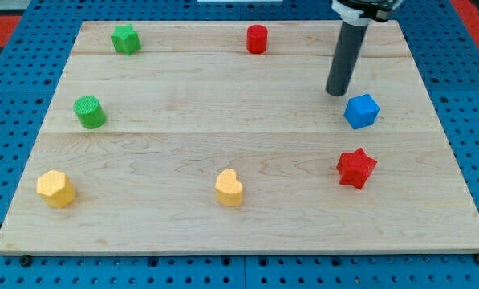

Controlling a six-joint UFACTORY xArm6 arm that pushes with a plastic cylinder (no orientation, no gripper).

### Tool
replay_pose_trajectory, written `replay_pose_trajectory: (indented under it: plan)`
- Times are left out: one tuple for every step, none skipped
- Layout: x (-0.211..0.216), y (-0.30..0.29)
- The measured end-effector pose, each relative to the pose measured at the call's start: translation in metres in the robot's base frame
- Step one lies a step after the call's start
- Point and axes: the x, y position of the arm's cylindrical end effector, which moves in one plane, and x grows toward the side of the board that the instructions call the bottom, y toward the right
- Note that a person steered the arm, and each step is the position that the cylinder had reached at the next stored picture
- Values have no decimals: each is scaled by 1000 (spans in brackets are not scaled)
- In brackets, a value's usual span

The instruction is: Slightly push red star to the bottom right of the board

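Observation:
The red star (356, 168) lies on the wooden board (183, 152) at the view's lower right. My tip (336, 92) stands well above it, toward the view's top, and slightly to its left. The tip is just up and left of the blue cube (361, 111), a small gap apart. The blue cube lies between the tip and the red star.
A red cylinder (257, 38) is at the top middle. A green star (125, 38) is at the top left and a green cylinder (89, 111) at the left. A yellow hexagon (55, 189) is at the bottom left, a yellow heart (229, 188) at the bottom middle.

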Motion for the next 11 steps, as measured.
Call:
replay_pose_trajectory:
  plan:
    - [33, -6]
    - [73, -7]
    - [100, -11]
    - [118, -11]
    - [134, -8]
    - [147, 16]
    - [152, 25]
    - [146, 22]
    - [128, 22]
    - [120, 23]
    - [104, 23]
